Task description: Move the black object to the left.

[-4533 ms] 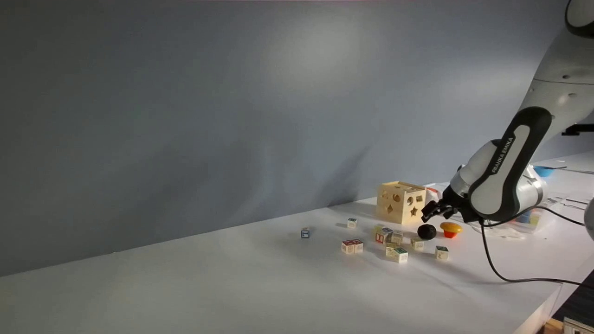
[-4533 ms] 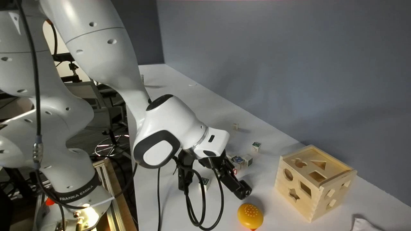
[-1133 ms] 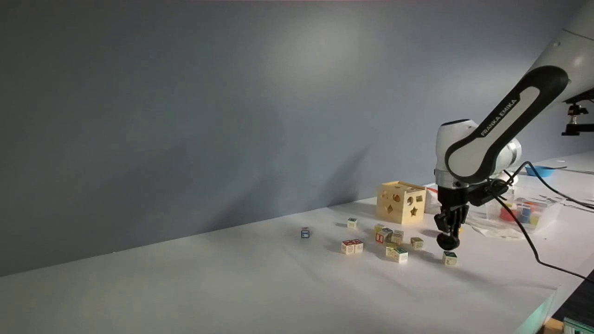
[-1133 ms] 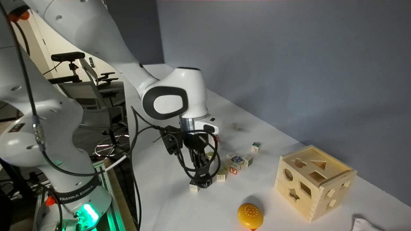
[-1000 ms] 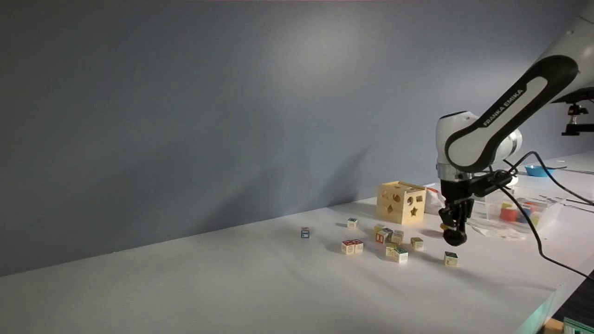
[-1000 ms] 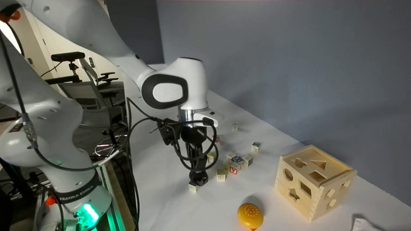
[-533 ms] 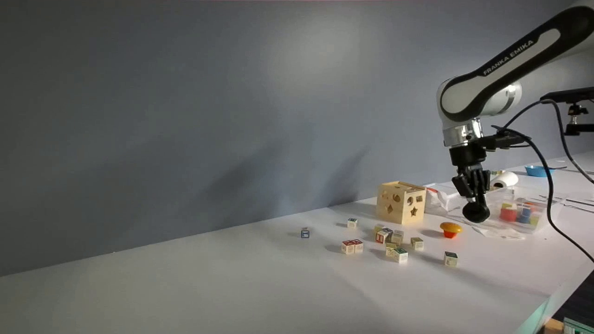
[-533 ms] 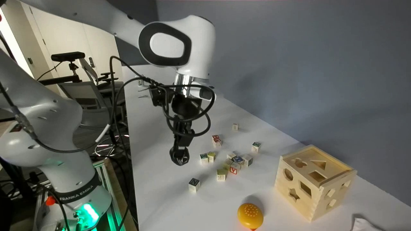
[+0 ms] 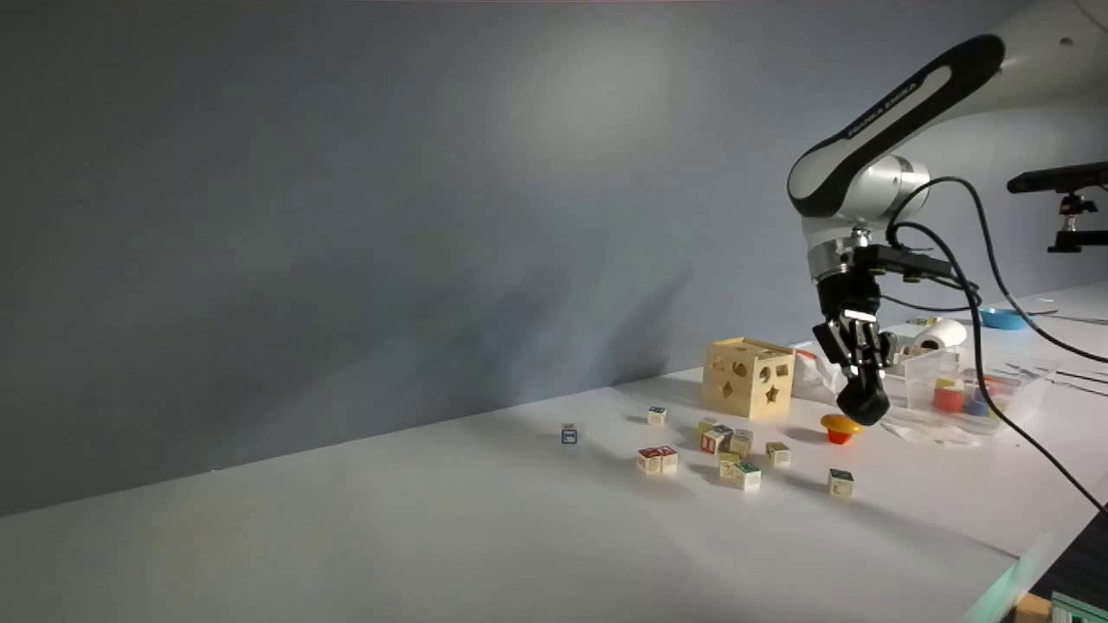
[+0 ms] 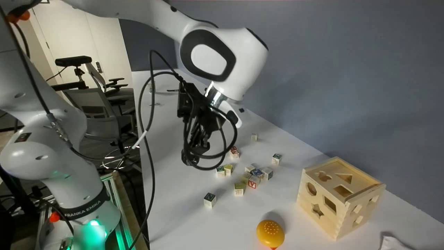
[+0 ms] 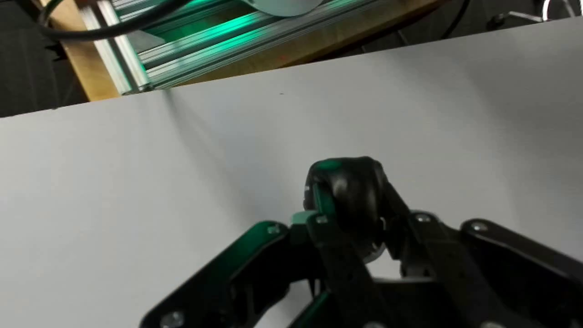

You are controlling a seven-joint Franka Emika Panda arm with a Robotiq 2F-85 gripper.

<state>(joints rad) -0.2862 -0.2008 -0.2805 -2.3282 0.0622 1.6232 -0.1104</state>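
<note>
A: Far left in an exterior view, a block (image 9: 569, 434), all by itself, print too small to read! Then a red-lettered pair (image 9: 657, 459), then a cluster (image 9: 723, 439) so overlapped I can't count it.

B: Past the big cube (image 9: 749, 378), there's the gripper (image 11: 357, 207), fingers (image 11: 339, 253) drawn in to the width of the black object (image 9: 863, 403) and gripping it, held clear of the table (image 9: 346, 536). Further right, the cable (image 9: 977, 333) slices across the bin (image 9: 919, 372), and the arm (image 9: 900, 121) runs out of view, cut off.

A: How much of the object do we get?

B: Part of it. Black on black, the outline melts into the fingertips. In the wrist view the fingers cover its lower side; in an exterior view, loops of cable cross the gripper.

A: And which way does it point?

B: Can't call it. It looks roundish, sitting below the fingertips in both exterior views, and with that much covered I can't read a long axis.

A: Touching the yellow toy (image 10: 270, 233)?

B: Well apart from it, as an exterior view shows!

A: Room, then?

B: Left of that lone block, a broad bare sweep of table, with the wall (image 9: 346, 216) along the back. Lower right in the same view, the table ends. In the wrist view a table edge slants across the upper part, bare white surface between it and the object, more to either side.
</note>
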